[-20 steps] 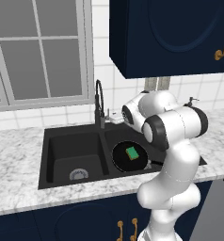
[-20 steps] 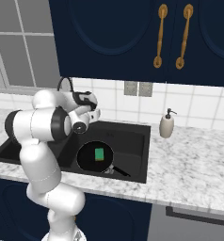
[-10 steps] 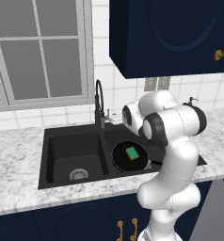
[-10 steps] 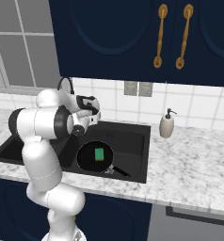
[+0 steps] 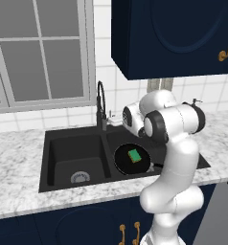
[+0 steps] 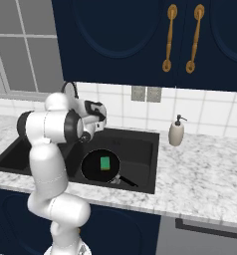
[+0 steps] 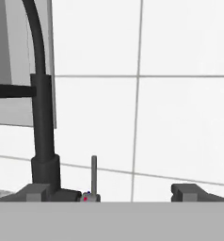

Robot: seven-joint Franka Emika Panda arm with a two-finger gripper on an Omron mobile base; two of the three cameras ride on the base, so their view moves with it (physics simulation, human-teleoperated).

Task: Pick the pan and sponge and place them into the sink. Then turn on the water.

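Where the marble table (image 5: 20,172) runs across the front of the kitchen, dark navy base cabinets (image 6: 140,234) stand under it and the black double-basin sink (image 5: 70,158) is set into it. Inside the right basin lies the pan (image 5: 131,159), round and black, with its thin handle (image 6: 124,181) pointing toward the front right corner of the basin. On the middle of the pan rests the sponge (image 5: 134,155), green side up. The left basin holds a round silver drain (image 5: 79,177). Behind the divider between the basins rises the tall black gooseneck faucet (image 5: 101,103); no stream shows at its spout. Beside the faucet base stands a thin upright lever (image 7: 93,176). The gripper (image 7: 114,193) is level with the faucet base, just to the right of it, with its jaws spread wide apart and the thin lever between them; the left fingertip (image 7: 38,192) is close beside the faucet base, though contact cannot be judged. Farther right on the table stands a white soap dispenser (image 6: 176,132). Behind everything runs a white tiled wall (image 7: 180,94), with a window (image 5: 37,52) at left and navy upper cabinets (image 6: 140,40) with brass handles.
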